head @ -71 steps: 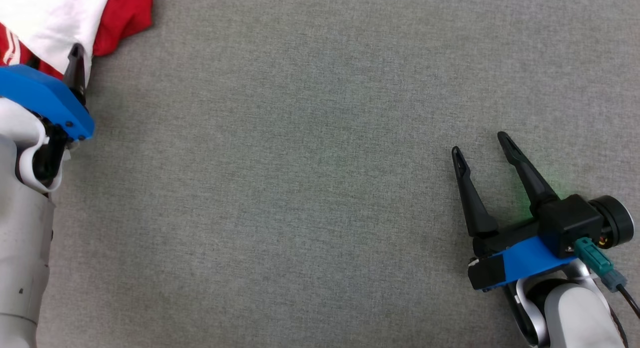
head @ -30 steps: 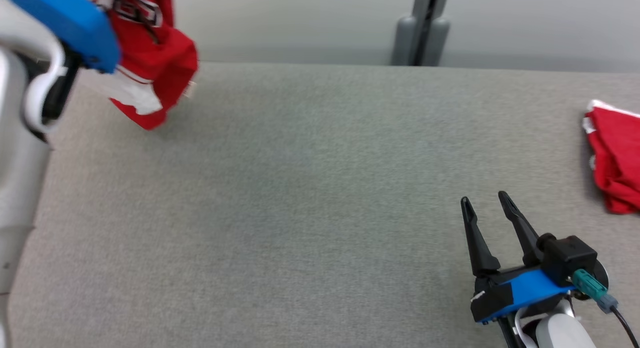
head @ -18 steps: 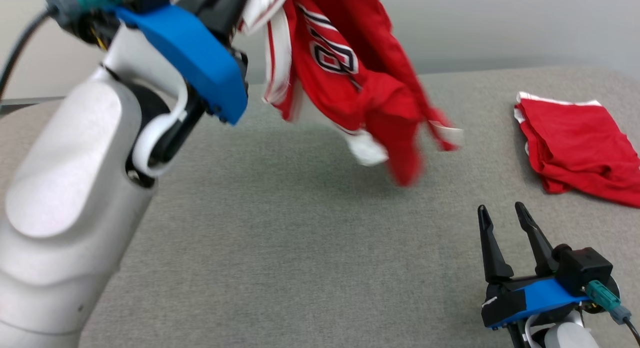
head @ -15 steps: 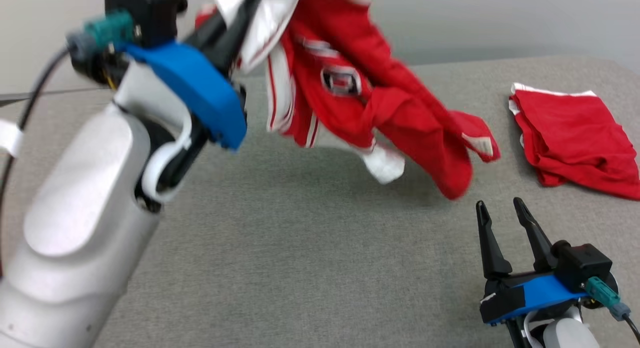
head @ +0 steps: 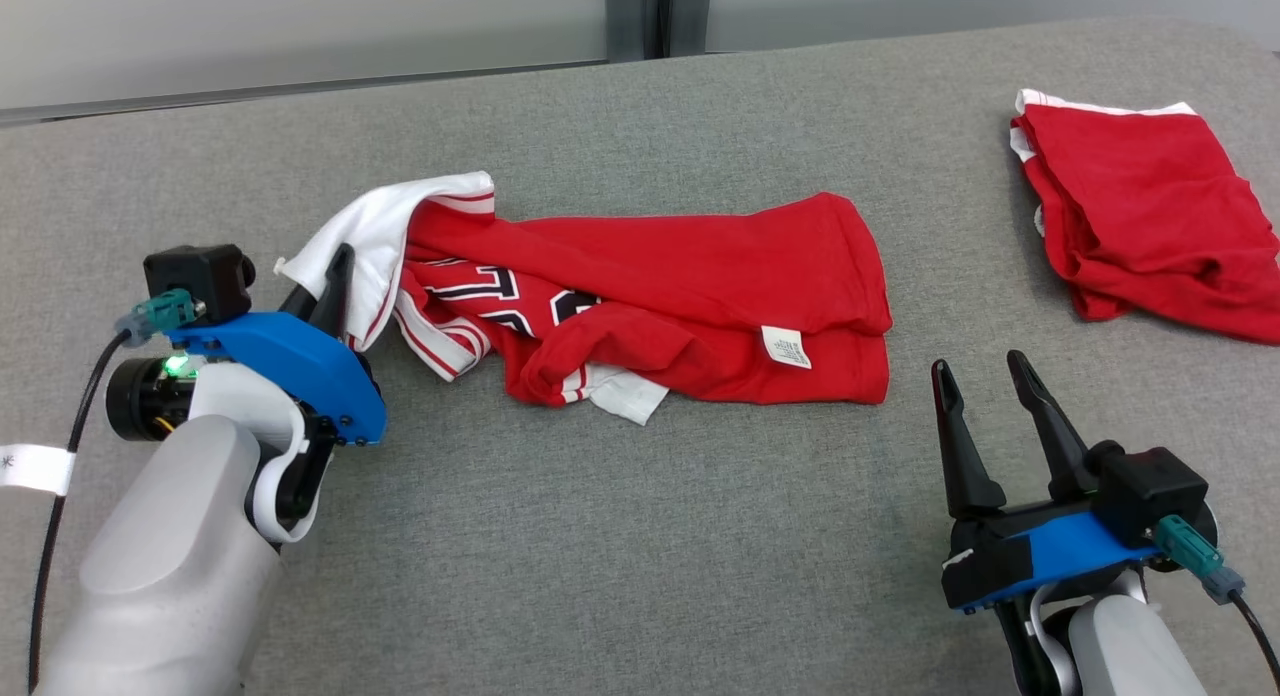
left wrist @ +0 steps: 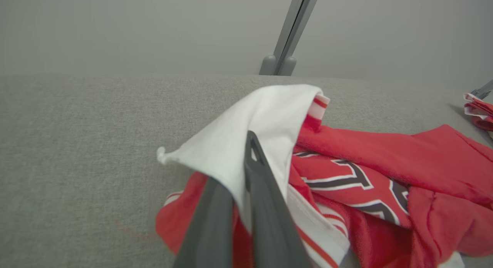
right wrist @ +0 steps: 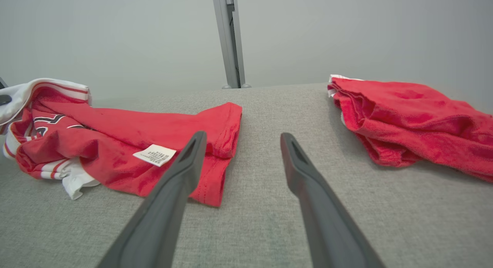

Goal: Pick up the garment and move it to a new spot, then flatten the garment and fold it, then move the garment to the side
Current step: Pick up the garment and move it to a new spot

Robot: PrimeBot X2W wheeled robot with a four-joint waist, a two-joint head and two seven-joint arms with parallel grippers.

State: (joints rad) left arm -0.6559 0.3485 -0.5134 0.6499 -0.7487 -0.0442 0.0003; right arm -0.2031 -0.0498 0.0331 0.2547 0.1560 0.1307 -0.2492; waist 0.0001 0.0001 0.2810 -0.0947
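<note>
While the head view shows the shirt (head: 650,306) lying crumpled across the grey table (head: 600,536), the left wrist view reveals the left gripper (left wrist: 242,152) pinching its white edge; the right gripper (head: 979,364) sits spread, empty, near the hem.

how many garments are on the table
2. A crumpled red-and-white jersey lies centre-left, its white edge pinched in the left hand; a second red garment sits at the far right. None seems hidden.
</note>
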